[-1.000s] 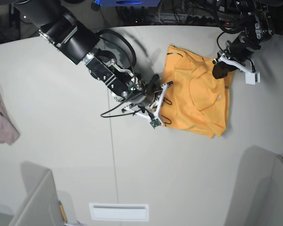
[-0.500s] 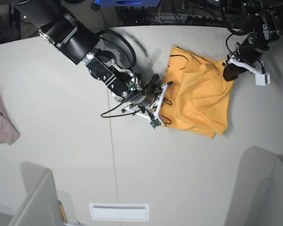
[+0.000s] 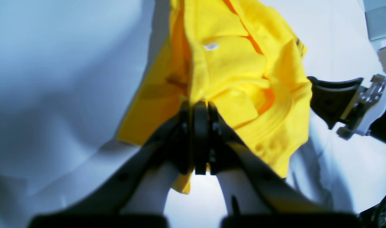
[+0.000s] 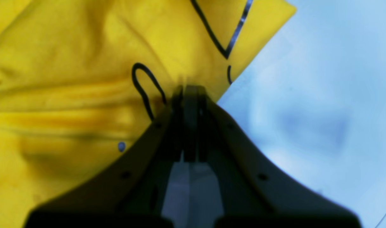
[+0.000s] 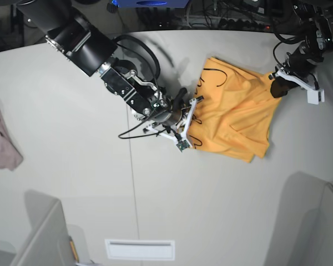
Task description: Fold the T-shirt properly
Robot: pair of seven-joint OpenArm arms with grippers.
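An orange-yellow T-shirt [image 5: 233, 119] lies bunched and creased on a pale grey surface [image 5: 72, 183], toward its far right part, stretched between two robot arms. The right gripper [image 5: 187, 121] sits low at the shirt's left edge, where black cursive line print shows; in the right wrist view its fingers [image 4: 180, 95] are pressed together on a pinch of that printed edge. The left gripper [image 5: 278, 87] is at the shirt's upper right corner; in the left wrist view its fingers [image 3: 184, 114] are closed tightly on a gathered fold of cloth, with the fabric draping down and away from them. The likely risk, judging from how little cloth each pinch appears to take, is that a pull between the arms drags an edge out of one grip, dropping that corner into a heap. Another risk is that the shirt, already doubled over itself with folds crossing, gets folded crookedly if it is laid down before being spread flat. A small pinkish cloth [image 5: 3, 141] lies well apart at the surface's left edge.
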